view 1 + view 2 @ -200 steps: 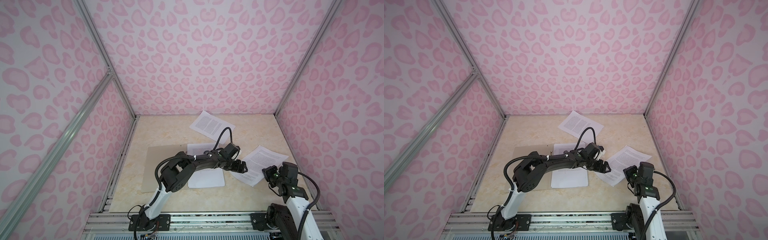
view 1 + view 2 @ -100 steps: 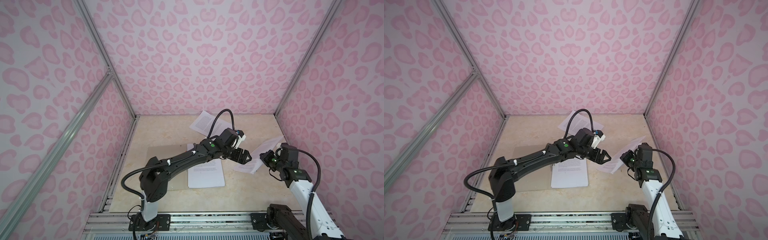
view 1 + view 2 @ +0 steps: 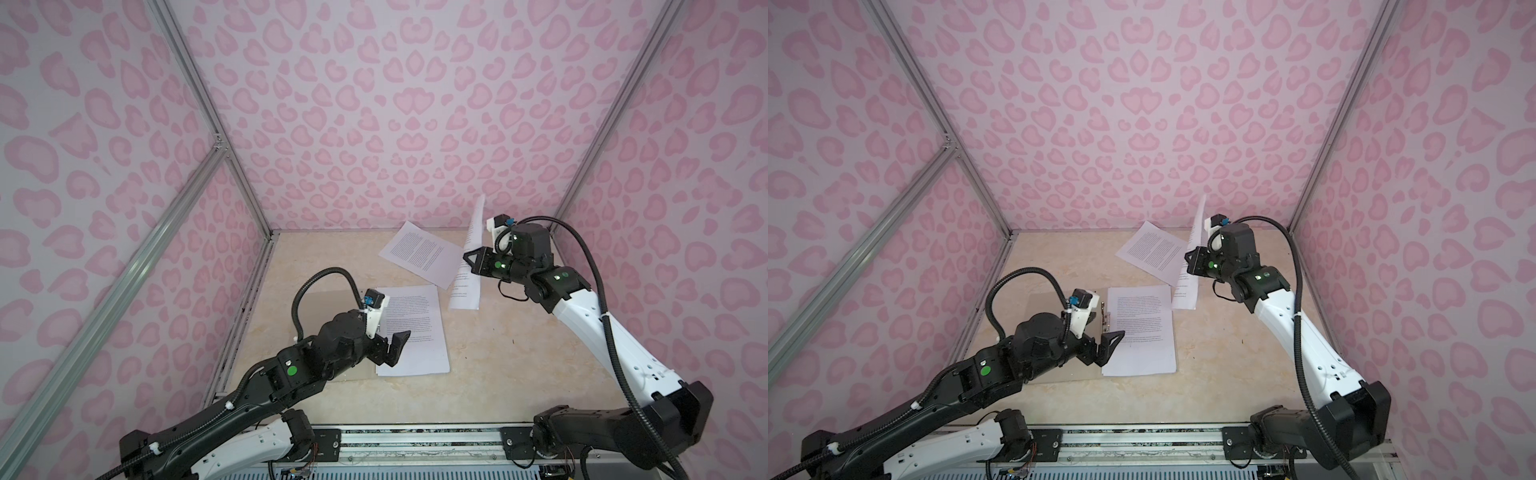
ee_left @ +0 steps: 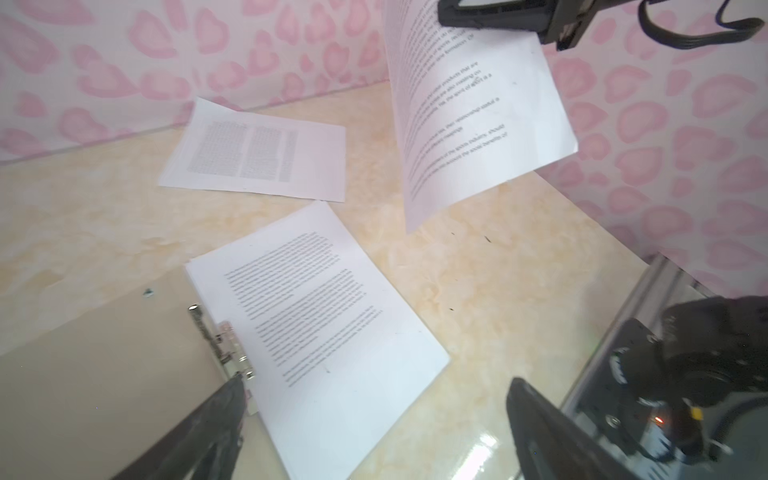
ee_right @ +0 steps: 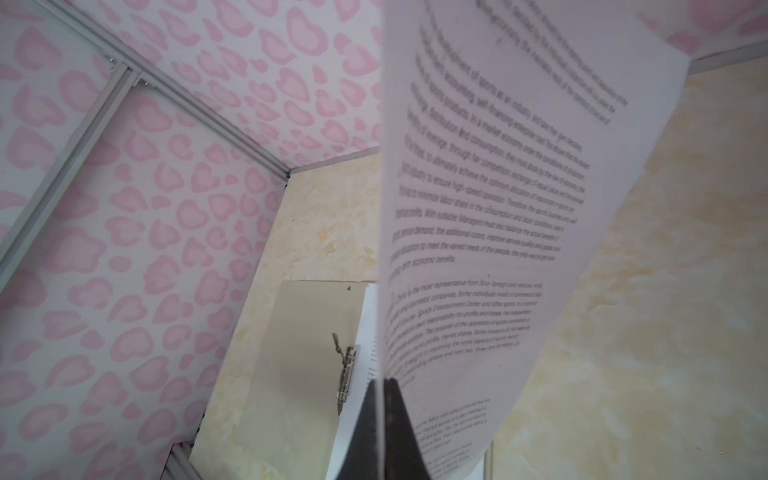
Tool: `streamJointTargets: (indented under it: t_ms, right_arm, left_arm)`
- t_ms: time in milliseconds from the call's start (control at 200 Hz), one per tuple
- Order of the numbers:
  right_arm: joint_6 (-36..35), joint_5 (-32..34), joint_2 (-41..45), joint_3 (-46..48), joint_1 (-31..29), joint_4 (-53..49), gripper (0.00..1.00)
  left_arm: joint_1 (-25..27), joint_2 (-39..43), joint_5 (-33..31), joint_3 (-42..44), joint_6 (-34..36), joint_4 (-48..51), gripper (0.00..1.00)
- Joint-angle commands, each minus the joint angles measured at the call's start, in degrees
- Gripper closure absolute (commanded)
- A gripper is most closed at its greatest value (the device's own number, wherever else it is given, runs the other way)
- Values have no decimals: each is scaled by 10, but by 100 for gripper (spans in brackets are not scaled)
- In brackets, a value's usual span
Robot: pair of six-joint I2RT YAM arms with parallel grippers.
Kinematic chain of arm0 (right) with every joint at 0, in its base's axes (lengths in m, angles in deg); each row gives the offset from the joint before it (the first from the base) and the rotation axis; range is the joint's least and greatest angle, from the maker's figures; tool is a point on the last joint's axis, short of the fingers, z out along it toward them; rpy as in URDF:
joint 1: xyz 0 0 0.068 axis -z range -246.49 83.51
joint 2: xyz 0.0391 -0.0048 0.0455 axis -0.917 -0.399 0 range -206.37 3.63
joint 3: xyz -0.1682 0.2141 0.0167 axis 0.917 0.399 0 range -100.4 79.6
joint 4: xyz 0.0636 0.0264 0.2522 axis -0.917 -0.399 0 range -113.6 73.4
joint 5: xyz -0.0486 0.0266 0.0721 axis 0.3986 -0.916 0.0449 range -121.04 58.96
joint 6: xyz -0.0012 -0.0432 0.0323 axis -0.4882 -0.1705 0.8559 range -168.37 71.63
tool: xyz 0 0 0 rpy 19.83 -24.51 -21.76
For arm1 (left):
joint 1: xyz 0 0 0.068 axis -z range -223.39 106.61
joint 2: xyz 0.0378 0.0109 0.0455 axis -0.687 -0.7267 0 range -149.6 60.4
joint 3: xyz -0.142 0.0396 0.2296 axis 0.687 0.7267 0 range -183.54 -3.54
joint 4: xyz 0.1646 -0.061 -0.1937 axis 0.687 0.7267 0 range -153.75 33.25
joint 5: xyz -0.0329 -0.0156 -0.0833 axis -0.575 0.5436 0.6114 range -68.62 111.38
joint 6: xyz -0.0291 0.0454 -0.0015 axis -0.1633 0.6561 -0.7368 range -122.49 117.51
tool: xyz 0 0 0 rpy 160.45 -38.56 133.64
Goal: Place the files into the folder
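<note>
**Sheet held on edge in the right pincer**

The right pincer [image 3: 473,261] is clamped on the edge of a lifted sheet [image 3: 464,289]. The sheet stands nearly upright above the table [image 3: 519,365], its long axis rising toward the back wall. Both top views show it almost edge-on, so the print is unreadable. The left pincer [image 3: 395,349], jaws apart and empty, hovers over the arm-hidden folder [image 3: 320,303] and the flat sheet [image 3: 415,328].

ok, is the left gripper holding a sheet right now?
No, the left gripper is open with nothing between its jaws; the sheet below it lies flat.
</note>
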Motion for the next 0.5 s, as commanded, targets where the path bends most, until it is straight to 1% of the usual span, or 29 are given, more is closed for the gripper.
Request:
streamJointTargets:
  t_ms: [0,50,115,165,240,325,375,495]
  right_arm:
    - [21,-96,-14,-13,-21,20,100]
    - [30,-112,-10,-5,-19,37,100]
    - [25,-120,-13,10,-9,43,100]
    - [23,-130,-23,25,0,44,100]
    - [20,-157,-43,62,10,78,100]
    - [8,-157,-81,97,14,97,100]
    - [-20,-132,-108,107,11,88,100]
    - [-52,-111,-172,126,3,94,100]
  left_arm:
    - [-1,86,-140,39,-5,31,3]
    - [-1,133,-163,56,-12,49,3]
    - [-1,196,-185,74,-21,67,3]
    - [-1,238,-187,88,-28,72,3]
    - [-1,286,-176,105,-42,74,3]
    - [-1,305,-161,107,-60,96,3]
    - [-1,304,-153,100,-69,121,3]
    - [-1,291,-141,81,-77,167,3]
